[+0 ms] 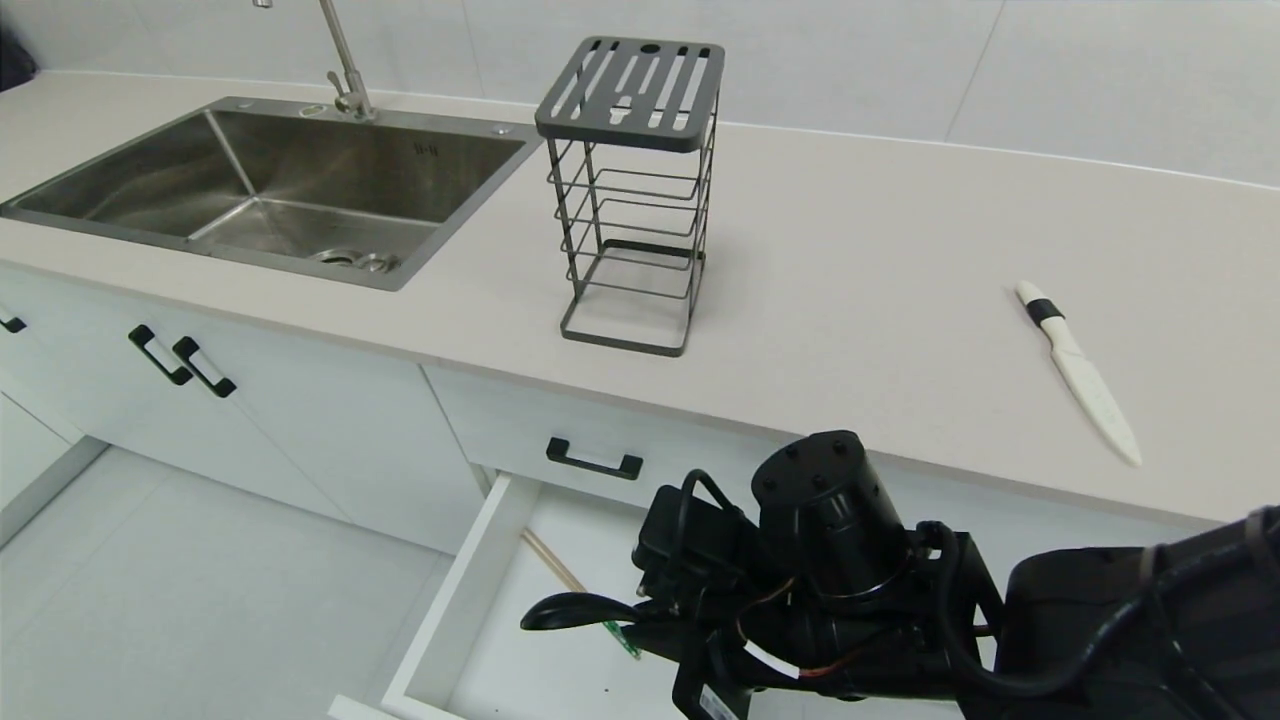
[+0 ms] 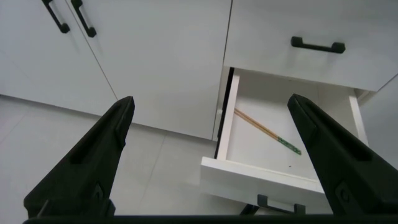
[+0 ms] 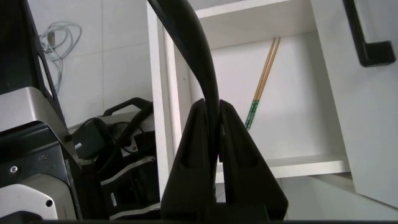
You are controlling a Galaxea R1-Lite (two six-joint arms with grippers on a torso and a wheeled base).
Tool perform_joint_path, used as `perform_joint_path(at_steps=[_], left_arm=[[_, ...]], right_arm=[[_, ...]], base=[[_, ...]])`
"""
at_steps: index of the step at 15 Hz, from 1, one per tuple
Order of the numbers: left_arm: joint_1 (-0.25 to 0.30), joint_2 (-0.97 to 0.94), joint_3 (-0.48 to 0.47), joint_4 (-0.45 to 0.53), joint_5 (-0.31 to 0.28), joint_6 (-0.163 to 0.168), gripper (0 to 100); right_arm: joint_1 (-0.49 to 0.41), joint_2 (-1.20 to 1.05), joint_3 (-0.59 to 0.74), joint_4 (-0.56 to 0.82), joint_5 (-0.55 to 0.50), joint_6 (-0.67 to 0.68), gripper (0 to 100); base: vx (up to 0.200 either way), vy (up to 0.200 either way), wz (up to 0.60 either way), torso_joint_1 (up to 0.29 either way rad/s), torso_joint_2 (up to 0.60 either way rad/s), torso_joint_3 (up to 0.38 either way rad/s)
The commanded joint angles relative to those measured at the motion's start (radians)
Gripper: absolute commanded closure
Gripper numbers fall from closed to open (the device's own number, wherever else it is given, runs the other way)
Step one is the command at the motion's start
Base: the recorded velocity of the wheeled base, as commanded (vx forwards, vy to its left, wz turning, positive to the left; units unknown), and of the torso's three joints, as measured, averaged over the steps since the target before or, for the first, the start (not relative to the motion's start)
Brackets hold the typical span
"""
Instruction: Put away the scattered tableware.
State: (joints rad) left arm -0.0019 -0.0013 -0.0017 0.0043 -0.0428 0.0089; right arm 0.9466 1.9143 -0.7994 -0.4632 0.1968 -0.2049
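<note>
Tableware is located at three positions. A black spoon with a curved handle [image 1: 572, 610] [image 3: 186, 43] is clamped between the closed fingers of the right gripper [image 1: 660, 628] [image 3: 219, 127]. The spoon is held over the interior of a white pull-out drawer [image 1: 455, 610] [image 2: 261, 180] [image 3: 163, 93], which is drawn open below the countertop. Whether the spoon touches the drawer floor cannot be determined.

A pair of light wooden chopsticks with green patterned ends [image 1: 560, 572] [image 2: 266, 132] [image 3: 267, 68] is laid flat on the drawer floor, near its side wall. The two sticks are set side by side and run diagonally.

A white knife with a black band on its handle [image 1: 1078, 372] is placed flat on the pale beige countertop [image 1: 850, 280], near the front edge on the robot's right. It is well apart from the other items.

The left gripper [image 2: 210, 102] is positioned in front of the white cabinet fronts, back from the open drawer. Its black fingers [image 2: 93, 162] are spread wide, and nothing is held between them.

A dark grey wire rack with a slotted top plate [image 1: 632, 200] is set upright at the middle of the countertop. A stainless steel sink [image 1: 150, 170] is recessed into the countertop to the left of the rack, and a metal tap [image 1: 345, 60] is mounted at its rear rim. Black bar handles [image 1: 594, 460] are fitted to the drawer and cabinet fronts.
</note>
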Motion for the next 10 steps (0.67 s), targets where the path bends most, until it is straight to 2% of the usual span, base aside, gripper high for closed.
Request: perform_joint_path(at_steps=[1,10], left_arm=[[-0.001,0.001,0.0,0.0,0.0,0.0,0],[-0.001,0.001,0.0,0.002,0.0,-0.001,0]], right_arm=[[-0.003,0.008,-0.001,0.0,0.001,0.001,100],[-0.008,0.039,-0.035,0.001,0.001,-0.001,100]], base=[[0.0,0.0,0.0,-0.256,0.51,0.242],[0.0,0.0,0.0,-0.251,0.49,0.228]])
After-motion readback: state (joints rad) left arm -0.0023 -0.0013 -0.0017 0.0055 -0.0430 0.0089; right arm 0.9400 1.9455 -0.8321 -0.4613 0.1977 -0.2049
